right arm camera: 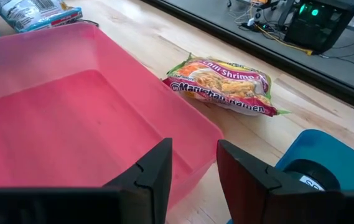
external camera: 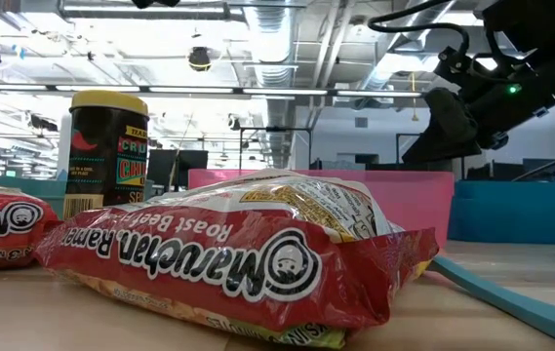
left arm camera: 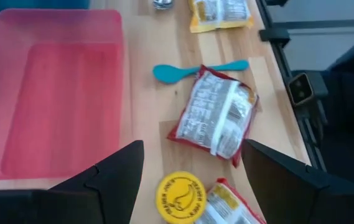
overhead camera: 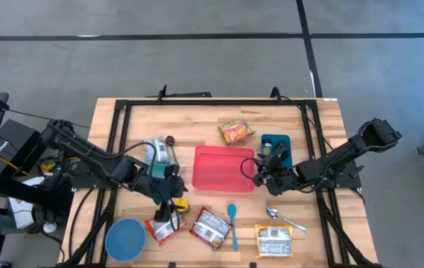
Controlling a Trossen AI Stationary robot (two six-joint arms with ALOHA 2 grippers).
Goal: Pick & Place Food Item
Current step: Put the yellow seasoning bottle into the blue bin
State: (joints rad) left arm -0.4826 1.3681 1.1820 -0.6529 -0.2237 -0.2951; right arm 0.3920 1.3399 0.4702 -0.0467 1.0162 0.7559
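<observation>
A pink tray lies mid-table. Near the front edge lie two red ramen packs and a yellow pack; an orange-green pack lies behind the tray. My left gripper hovers open above the table, left of the tray. In its wrist view, its fingers frame a yellow lid, with a red pack beyond. My right gripper is mostly closed at the tray's right wall, one finger over the inside, one over the table. My right gripper straddles the tray's right wall, coming slanting down from the table's right. Wood shows between the wall and the outer finger. I cannot tell whether the inner finger touches the tray. My left gripper touches nothing.
A teal spoon and a metal spoon lie near the front packs. A blue bowl sits at the front left, a teal container right of the tray, and a dark jar left of it.
</observation>
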